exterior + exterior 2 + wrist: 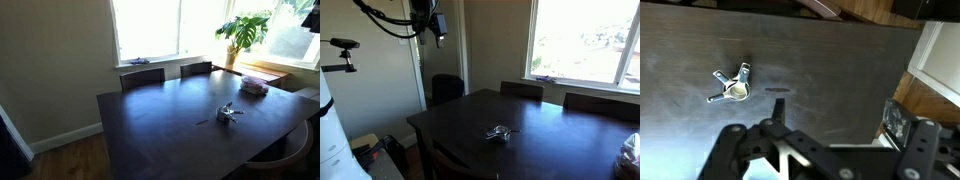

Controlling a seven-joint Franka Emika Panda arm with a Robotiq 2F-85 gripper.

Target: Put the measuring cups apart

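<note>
The measuring cups (228, 113) are a small cluster of shiny metal cups with flat handles fanned out, resting together near the middle of the dark table (160, 125). They also show in an exterior view (499, 132) and at the upper left of the wrist view (733, 88). My gripper (836, 112) is open and empty, high above the table and off to the side of the cups. In an exterior view it hangs near the top of the picture (437, 24), well away from the cups.
A pinkish bulky object (253, 86) lies near the table's window end. Chairs (142, 76) stand along the window side. A potted plant (245, 30) is by the window. A camera on a stand (344, 45) is beside the table.
</note>
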